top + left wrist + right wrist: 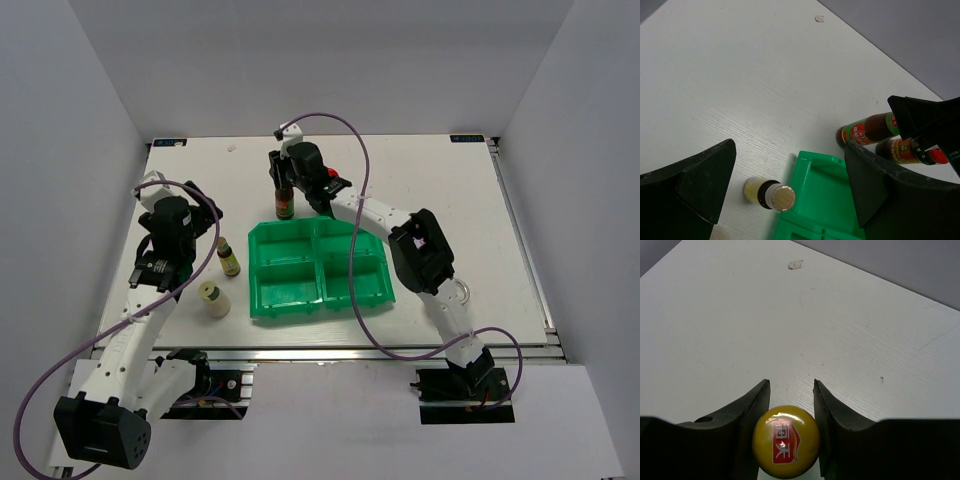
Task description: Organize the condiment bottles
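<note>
Hovering over the left of the white bench (450, 200), the left hand (790, 150) has its jaws spread wide and holds nothing. A cream yellow-capped bottle (212, 299) and a small yellow-labelled bottle with a gold cap (229, 258) stand near it, just left of the green four-compartment plastic tray (262, 300). Beyond the tray's far wall, the right hand (791, 385) pinches a slim dark yellow-capped bottle (785, 441) near its cap. It is best lifted straight up, kept upright, carried clear over the wall, and released only once seated in a compartment.
</note>
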Tool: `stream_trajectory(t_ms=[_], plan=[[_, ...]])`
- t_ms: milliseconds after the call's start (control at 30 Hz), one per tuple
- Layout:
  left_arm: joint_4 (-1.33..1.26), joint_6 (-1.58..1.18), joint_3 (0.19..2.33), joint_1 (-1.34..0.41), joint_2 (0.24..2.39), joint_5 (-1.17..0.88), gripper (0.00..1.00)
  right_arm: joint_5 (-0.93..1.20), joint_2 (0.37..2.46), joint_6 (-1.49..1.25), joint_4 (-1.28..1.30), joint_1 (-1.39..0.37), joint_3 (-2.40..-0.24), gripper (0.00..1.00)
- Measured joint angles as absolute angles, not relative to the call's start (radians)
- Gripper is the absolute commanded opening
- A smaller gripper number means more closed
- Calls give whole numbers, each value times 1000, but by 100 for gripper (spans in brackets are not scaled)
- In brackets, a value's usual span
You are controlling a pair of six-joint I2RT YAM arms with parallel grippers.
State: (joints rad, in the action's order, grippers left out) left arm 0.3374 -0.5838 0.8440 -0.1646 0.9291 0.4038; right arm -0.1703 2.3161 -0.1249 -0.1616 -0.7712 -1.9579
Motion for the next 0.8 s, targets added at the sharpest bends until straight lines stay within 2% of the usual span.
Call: stream_trajectory(t_ms=[200,533,800], plan=[[336,-584,844,-165,919,404,98,-79,2266,-84,-113,-775,-1937,0],[337,-584,841,-165,919,405,98,41,1890,-48,-160,-781,-1681,0],[337,-585,841,-165,919,407,98,76,1789,-25,-205,-789,-1483,0]])
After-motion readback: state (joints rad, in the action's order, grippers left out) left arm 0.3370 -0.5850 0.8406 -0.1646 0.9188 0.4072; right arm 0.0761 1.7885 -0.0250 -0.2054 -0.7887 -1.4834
